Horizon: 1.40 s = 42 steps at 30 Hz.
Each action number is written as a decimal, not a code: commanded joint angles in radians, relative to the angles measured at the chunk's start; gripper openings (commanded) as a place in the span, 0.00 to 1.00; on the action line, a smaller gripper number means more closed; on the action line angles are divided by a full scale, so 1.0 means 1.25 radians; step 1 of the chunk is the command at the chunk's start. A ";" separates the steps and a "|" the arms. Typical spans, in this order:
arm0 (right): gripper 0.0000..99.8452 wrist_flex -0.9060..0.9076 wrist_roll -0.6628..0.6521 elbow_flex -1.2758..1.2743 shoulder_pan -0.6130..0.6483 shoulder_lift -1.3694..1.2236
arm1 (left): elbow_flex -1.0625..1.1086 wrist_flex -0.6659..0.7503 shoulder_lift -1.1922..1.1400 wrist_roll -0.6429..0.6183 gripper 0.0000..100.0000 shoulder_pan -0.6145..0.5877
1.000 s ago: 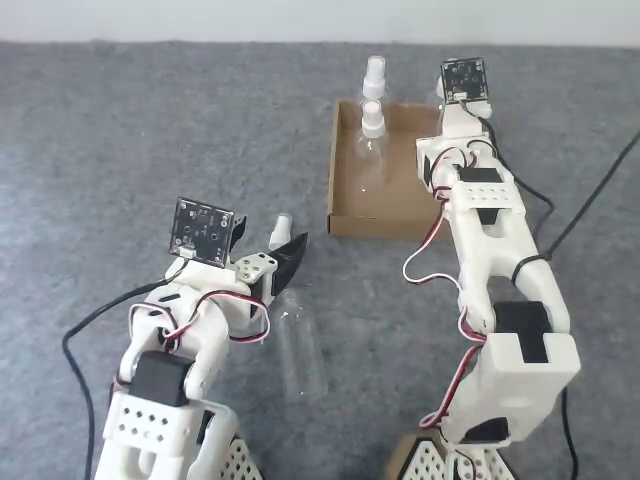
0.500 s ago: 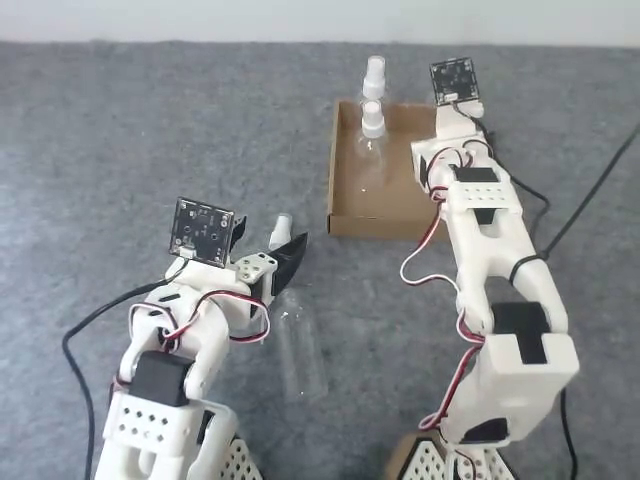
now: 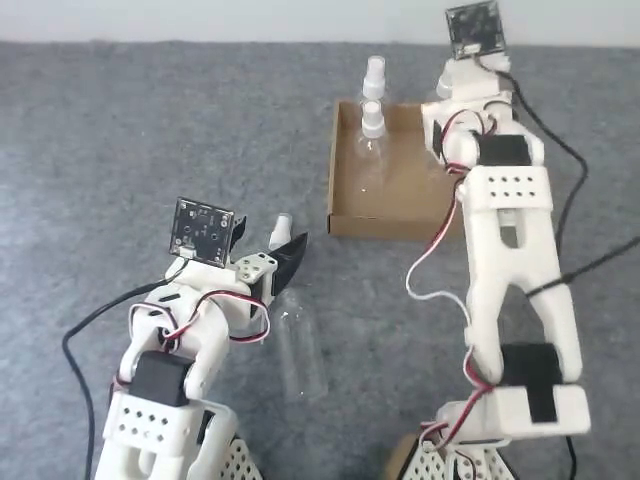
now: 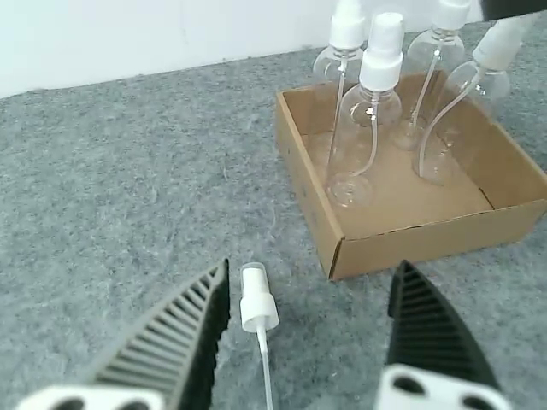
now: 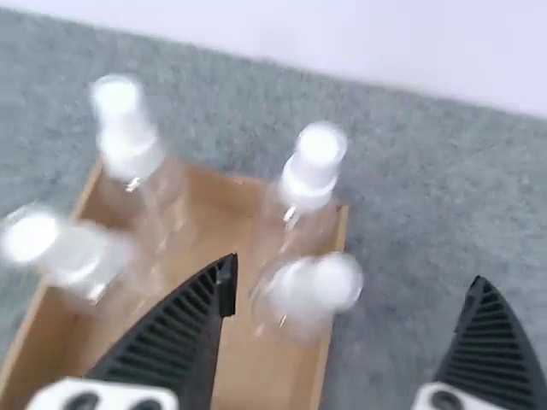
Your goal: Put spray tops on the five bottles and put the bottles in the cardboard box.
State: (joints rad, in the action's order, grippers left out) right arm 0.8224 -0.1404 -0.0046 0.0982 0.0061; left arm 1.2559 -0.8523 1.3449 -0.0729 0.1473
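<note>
Right arm has stretched up and out over the cardboard box, right gripper wide open, empty, above the capped bottles. Left gripper hasn't budged: spread wide, holding nothing, loose spray top on the carpet between its jaws.

From my screen I see a table covered in grey, fuzzy, felt-like fabric, mottled and evenly lit. Along its far edge runs a plain white wall, flat and smooth.
</note>
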 commanded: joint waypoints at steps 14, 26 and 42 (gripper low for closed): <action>0.34 0.715 0.009 0.049 0.363 0.191 | -0.190 -0.014 -0.059 0.004 0.27 -0.320; 0.34 0.401 0.227 -0.322 0.702 0.349 | -0.532 -0.074 -0.570 0.087 0.27 -0.512; 0.34 0.128 0.408 -0.538 0.837 0.347 | -0.714 -0.070 -0.825 0.088 0.28 -0.613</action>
State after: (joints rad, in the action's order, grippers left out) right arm 1.0817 0.3537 -0.6260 1.1354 0.3882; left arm 0.4196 -0.9398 0.3015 0.0269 -0.6199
